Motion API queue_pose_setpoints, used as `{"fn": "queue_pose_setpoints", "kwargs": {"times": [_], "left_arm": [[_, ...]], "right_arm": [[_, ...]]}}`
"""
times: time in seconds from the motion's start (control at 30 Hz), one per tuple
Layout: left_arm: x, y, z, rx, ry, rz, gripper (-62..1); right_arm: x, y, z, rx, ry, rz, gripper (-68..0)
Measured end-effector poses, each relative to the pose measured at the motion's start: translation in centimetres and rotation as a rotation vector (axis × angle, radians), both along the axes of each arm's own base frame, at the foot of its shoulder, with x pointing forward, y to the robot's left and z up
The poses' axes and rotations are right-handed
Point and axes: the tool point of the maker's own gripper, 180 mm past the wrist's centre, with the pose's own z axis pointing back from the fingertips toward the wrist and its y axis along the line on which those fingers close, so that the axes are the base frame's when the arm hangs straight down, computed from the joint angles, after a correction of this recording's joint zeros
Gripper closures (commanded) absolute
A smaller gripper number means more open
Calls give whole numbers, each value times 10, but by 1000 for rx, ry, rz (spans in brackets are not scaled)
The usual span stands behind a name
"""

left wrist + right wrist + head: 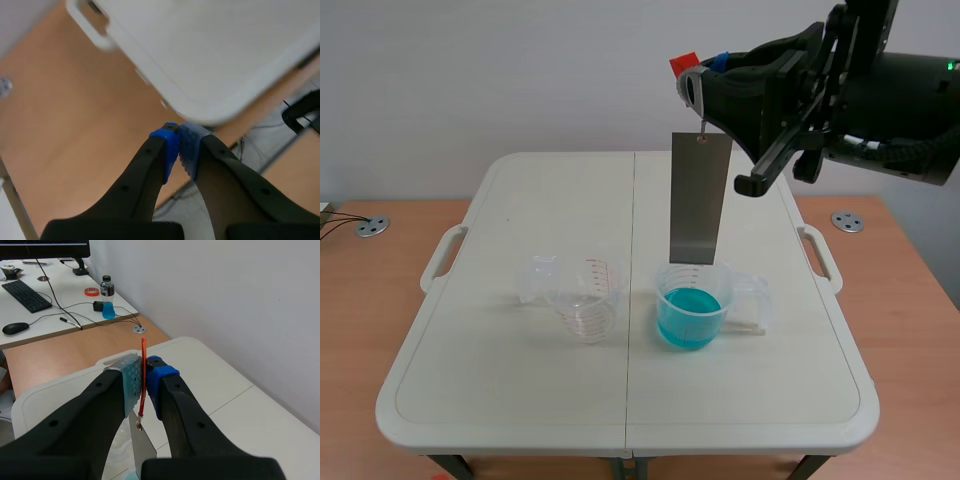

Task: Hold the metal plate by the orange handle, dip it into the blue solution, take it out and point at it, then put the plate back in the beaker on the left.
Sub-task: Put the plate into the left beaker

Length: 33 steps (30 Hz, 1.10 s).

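Note:
A grey metal plate (700,197) hangs upright from a thin wire and an orange handle (683,65), its lower edge just above the beaker of blue solution (690,313). My right gripper (705,72) is raised high on the right and shut on the handle. In the right wrist view the orange handle (143,375) is pinched between the pads of the right gripper (143,382), and the plate's top (141,445) shows below. An empty clear beaker (585,300) stands on the left. My left gripper (180,145) is shut on nothing, off the table's edge.
Both beakers stand on a white folding table (520,390) set on a wooden surface. A clear handle juts from the left beaker. In the right wrist view a desk with a keyboard (26,295) and a bottle (107,298) lies beyond.

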Motion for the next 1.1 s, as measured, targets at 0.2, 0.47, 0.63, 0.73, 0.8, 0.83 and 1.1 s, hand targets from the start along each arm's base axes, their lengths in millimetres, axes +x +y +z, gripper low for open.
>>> {"fn": "queue_pose_setpoints", "kwargs": {"times": [0.2, 0.47, 0.63, 0.73, 0.8, 0.83, 1.1], "left_arm": [[-53, 8, -32, -7, 144, 70, -28], [-118, -11, -82, -71, 340, 135, -28], [-150, -30, -102, -104, 445, 135, -28], [-165, -39, -110, -117, 494, 128, -28], [-173, -44, -114, -123, 524, 121, -28], [-176, -46, -116, -127, 533, 119, -28], [-194, -55, -123, -142, 585, 108, -28]], "right_arm": [[0, 0, 0, 1, 0, 0, -11], [1, 0, 1, 0, -3, 0, -11], [5, 0, 11, 7, -31, 3, -11], [5, 6, 17, 8, -52, 20, -11], [4, 11, 19, 7, -58, 37, -11], [4, 14, 20, 11, -60, 43, -11], [4, 34, 33, 62, -80, 71, -11]]}}
